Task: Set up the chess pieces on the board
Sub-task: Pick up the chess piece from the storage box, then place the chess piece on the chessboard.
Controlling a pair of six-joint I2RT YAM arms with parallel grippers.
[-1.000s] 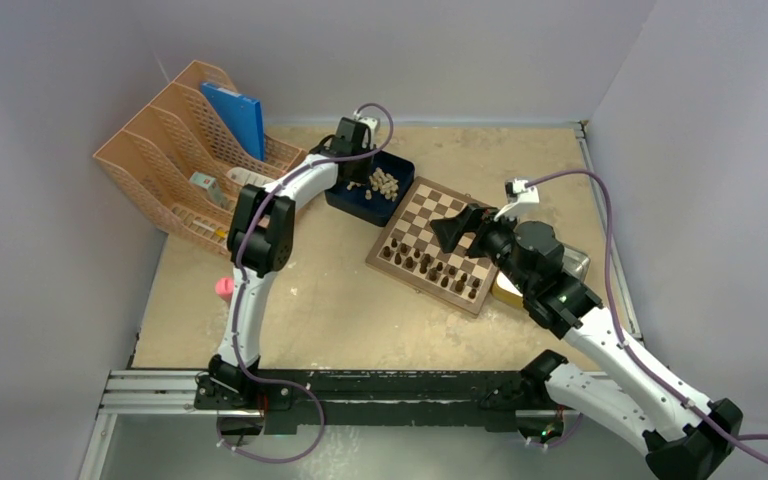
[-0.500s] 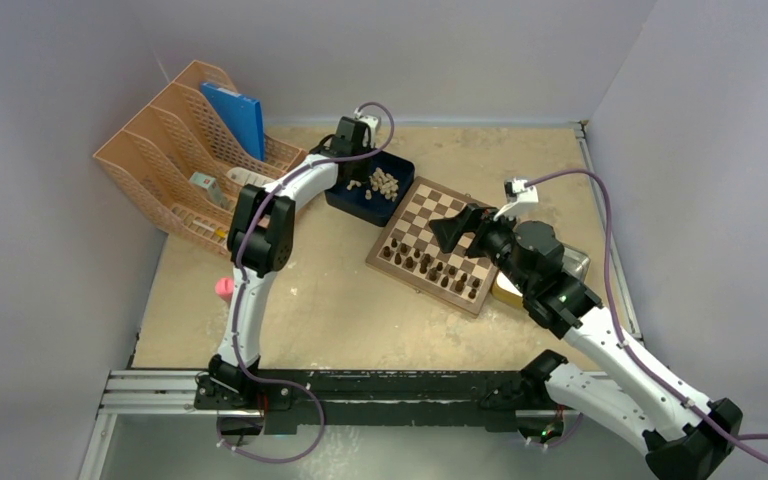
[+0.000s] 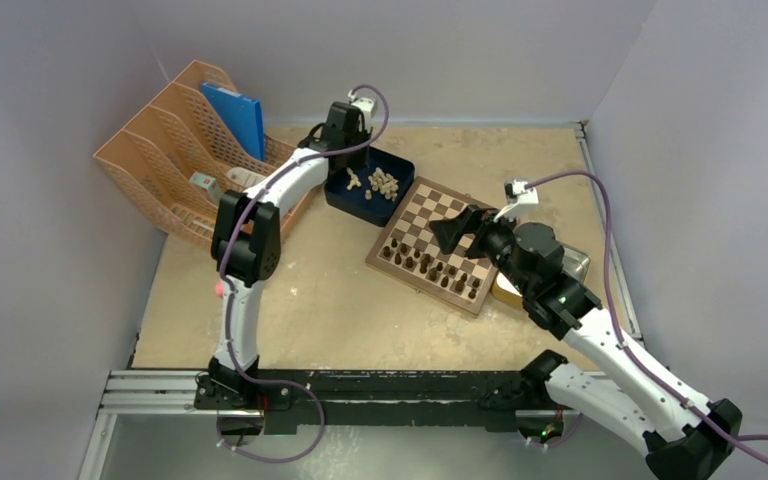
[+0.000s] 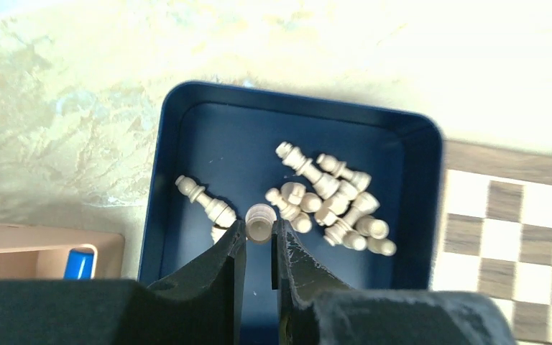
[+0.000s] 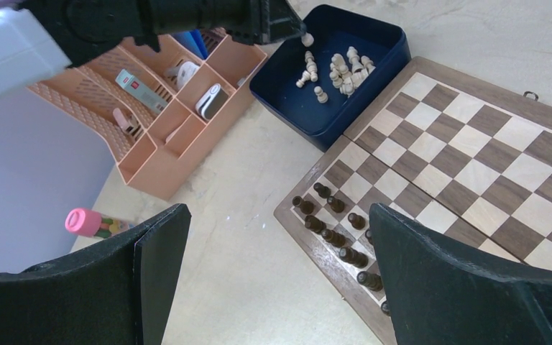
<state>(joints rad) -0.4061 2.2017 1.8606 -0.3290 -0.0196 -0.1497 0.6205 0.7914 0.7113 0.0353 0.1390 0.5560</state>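
My left gripper [image 4: 260,231] is shut on one pale cream chess piece [image 4: 260,220] and holds it just above the dark blue tray [image 4: 187,144]. The rest of the cream chess pieces [image 4: 330,201] lie in a heap in that tray, with a few lying apart on the left. In the top view the left gripper [image 3: 353,158] is over the tray's far left part. The board [image 3: 440,215] lies right of the tray, with dark brown pieces [image 3: 430,268] in two rows along its near edge. My right gripper [image 5: 277,215] is open and empty, above the middle of the board.
A peach desk organiser [image 3: 190,150] with a blue folder stands at the far left, close to the tray. A pink object [image 3: 222,287] lies beside the left arm. A shiny metal tray [image 3: 575,265] sits right of the board, partly behind the right arm. Walls close three sides.
My left gripper has lifted up and back from the tray's floor with a cream piece between its fingers. The right arm has not moved.
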